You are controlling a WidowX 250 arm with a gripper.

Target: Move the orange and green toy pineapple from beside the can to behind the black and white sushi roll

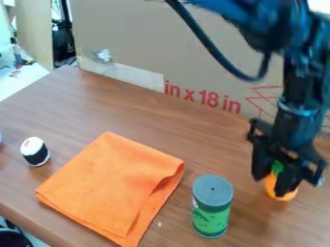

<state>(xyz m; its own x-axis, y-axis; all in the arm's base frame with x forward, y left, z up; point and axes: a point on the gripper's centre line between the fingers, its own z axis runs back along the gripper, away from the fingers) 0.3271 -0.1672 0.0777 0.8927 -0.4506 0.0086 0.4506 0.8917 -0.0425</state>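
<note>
The black gripper (274,181) hangs low over the right side of the table, right at a small orange object (281,194) with a green top. The gripper partly hides this object, and its grip on it cannot be made out. To the left, a green can with a grey lid (211,207) stands upright near the front. A folded orange cloth (113,188) lies flat left of the can, its right edge folded over. Farther left is a small black and white container (34,151).
A large cardboard panel (161,53) with red print stands along the table's back edge. The brown wooden table (148,118) has its front left edge near a dark round object (13,238) below. A cable loops beside the arm.
</note>
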